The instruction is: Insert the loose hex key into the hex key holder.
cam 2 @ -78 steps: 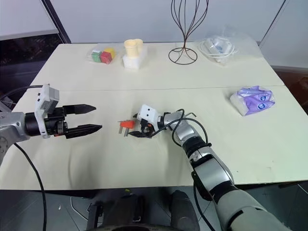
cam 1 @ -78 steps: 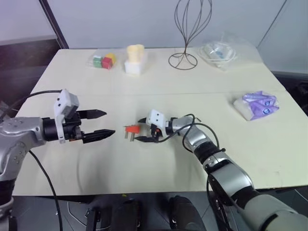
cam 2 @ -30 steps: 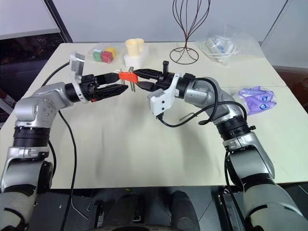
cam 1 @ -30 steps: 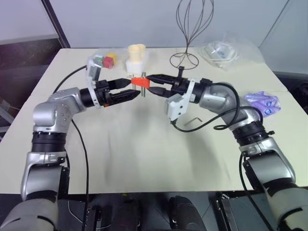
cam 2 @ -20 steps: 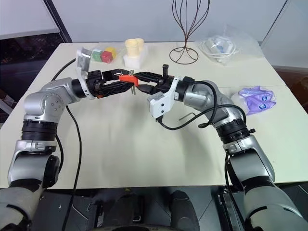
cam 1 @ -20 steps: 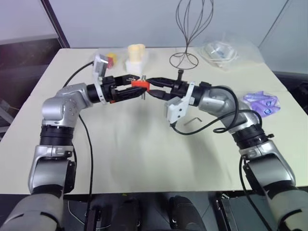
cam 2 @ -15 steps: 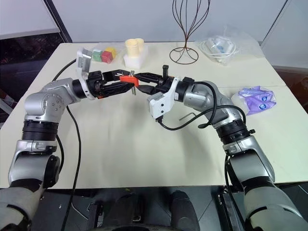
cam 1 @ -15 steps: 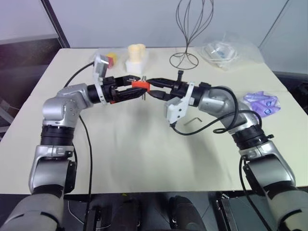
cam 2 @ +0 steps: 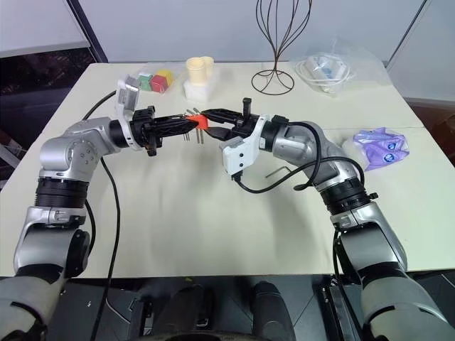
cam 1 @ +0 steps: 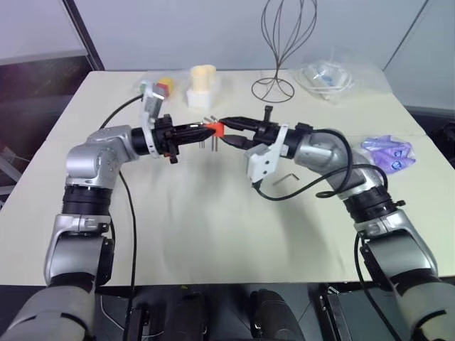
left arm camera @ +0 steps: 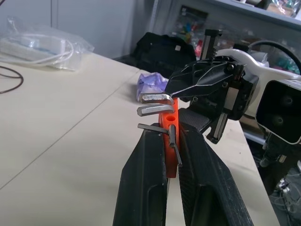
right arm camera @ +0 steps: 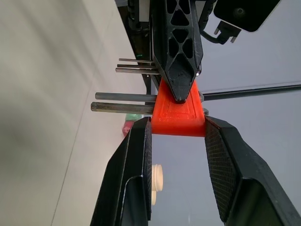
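left gripper (cam 1: 204, 131) + right gripper (cam 1: 225, 132) | left clamps hex key holder (cam 1: 215, 128), right opens | above table (cam 1: 213, 234)

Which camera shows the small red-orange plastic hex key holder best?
The right wrist view: the red-orange plastic hex key holder sits close up, its grey rods side-on. The left wrist view shows its narrow edge; the eye views a small block.

A lab: cluttered shelving (left arm camera: 244, 19) behind a test table (cam 1: 213, 213).
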`<state>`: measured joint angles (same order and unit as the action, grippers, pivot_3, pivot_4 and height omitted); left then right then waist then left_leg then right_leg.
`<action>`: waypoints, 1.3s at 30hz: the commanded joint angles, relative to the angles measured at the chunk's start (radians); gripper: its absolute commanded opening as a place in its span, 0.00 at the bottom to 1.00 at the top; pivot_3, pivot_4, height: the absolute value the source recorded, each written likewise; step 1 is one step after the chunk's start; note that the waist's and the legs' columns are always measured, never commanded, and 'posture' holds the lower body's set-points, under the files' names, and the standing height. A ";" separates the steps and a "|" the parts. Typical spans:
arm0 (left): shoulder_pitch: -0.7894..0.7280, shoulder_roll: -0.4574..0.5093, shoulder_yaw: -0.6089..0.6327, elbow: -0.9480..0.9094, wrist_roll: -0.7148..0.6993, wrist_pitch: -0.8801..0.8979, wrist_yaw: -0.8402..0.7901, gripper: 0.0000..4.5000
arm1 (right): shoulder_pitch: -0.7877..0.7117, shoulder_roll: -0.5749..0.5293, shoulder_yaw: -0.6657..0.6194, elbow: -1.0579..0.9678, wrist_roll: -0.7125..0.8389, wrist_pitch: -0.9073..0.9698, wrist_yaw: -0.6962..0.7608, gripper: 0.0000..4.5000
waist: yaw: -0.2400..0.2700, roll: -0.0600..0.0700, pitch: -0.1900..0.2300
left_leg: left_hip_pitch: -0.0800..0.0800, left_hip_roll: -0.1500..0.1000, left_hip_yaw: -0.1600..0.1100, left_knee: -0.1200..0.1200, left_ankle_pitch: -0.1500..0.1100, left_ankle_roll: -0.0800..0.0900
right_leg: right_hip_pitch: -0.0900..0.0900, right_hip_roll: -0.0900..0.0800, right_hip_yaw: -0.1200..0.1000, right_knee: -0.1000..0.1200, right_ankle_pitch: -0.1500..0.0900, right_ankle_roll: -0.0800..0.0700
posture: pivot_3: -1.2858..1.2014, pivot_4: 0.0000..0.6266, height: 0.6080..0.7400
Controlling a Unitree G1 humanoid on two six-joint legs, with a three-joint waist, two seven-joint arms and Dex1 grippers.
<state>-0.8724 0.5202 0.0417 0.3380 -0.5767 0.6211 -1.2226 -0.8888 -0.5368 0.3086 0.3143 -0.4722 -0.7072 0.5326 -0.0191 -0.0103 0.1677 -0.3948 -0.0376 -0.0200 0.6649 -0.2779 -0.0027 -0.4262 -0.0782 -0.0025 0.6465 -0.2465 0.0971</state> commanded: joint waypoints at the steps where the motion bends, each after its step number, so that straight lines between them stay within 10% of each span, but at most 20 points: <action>1: -0.033 0.003 0.021 0.001 0.010 -0.016 0.025 0.01 | -0.007 -0.006 0.009 -0.050 0.036 -0.033 0.020 0.22 | 0.000 0.000 0.000 | 0.000 0.000 0.000 0.000 0.000 0.000 | 0.000 0.000 0.000 0.000 0.000 0.000 | 0.52 0.24 1.00; 2: -0.031 0.003 0.022 0.001 0.012 -0.018 0.027 0.00 | -0.006 -0.007 0.010 -0.051 0.054 -0.029 0.036 0.46 | 0.000 0.000 0.000 | 0.000 0.000 0.000 0.000 0.000 0.000 | 0.000 0.000 0.000 0.000 0.000 0.000 | 0.52 0.24 1.00; 7: -0.018 0.008 0.026 -0.013 0.013 -0.018 0.035 0.00 | -0.001 -0.024 0.007 -0.057 0.054 -0.029 0.056 0.98 | 0.000 0.000 0.000 | 0.000 0.000 0.000 0.000 0.000 0.000 | 0.000 0.000 0.000 0.000 0.000 0.000 | 0.52 0.24 1.00; 13: 0.034 0.041 0.025 -0.079 0.043 -0.055 0.052 0.00 | 0.093 -0.127 -0.071 -0.079 0.134 0.170 0.140 0.98 | 0.006 0.000 0.000 | 0.000 0.000 0.000 0.000 0.000 0.001 | 0.001 0.000 0.000 0.000 0.000 0.000 | 0.52 0.24 1.00; 21: 0.155 0.117 0.039 -0.378 0.009 -0.041 0.076 0.00 | 0.334 -0.218 -0.247 -0.338 0.444 1.181 0.413 0.98 | 0.007 -0.001 0.000 | -0.003 0.001 -0.001 0.001 -0.001 0.002 | 0.001 -0.003 0.001 -0.003 0.000 0.000 | 0.52 0.24 1.00; 27: 0.186 0.121 0.054 -0.474 -0.035 0.011 0.131 0.00 | 0.363 -0.259 -0.196 -0.330 0.395 1.193 0.400 0.98 | 0.006 0.000 0.000 | -0.002 0.001 -0.001 0.000 -0.001 0.002 | 0.001 -0.002 0.001 -0.003 -0.001 -0.001 | 0.52 0.24 1.00; 39: 0.244 0.057 0.045 -0.514 -0.058 -0.005 0.218 0.00 | 0.020 -0.016 -0.408 -0.265 0.661 2.128 0.222 0.98 | 0.016 0.000 0.001 | -0.004 0.001 -0.004 0.001 -0.001 0.002 | -0.001 -0.003 0.000 -0.002 -0.001 -0.001 | 0.52 0.24 1.00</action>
<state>-0.6287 0.5832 0.0656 -0.1434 -0.6210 0.6310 -1.0181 -0.8555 -0.5632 -0.0694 0.0556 0.1588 1.2936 0.7807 -0.0034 -0.0101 0.1685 -0.3995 -0.0373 -0.0250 0.6655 -0.2791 -0.0012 -0.4273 -0.0818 -0.0025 0.6440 -0.2471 0.0960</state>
